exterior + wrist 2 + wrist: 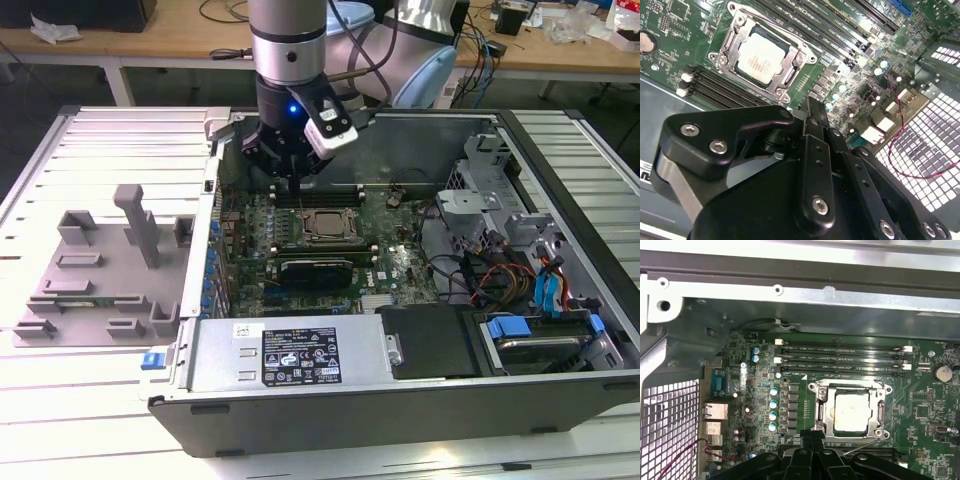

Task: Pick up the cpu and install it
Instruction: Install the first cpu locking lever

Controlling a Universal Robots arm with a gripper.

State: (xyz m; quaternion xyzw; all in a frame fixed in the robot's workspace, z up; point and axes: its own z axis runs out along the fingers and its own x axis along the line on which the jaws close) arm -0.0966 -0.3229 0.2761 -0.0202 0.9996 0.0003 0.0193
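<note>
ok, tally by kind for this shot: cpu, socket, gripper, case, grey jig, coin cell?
cpu: 1
socket: 1
gripper: 1
case: 1
grey jig: 1
coin cell: 1
Total: 6

Hangs plumb from above as a single grey arm [288,35], wrist [290,105] black with a blue light glowing. Points the hand [291,183] straight down, black fingers [809,444] pressed together at the tips, gripping nothing.
</note>
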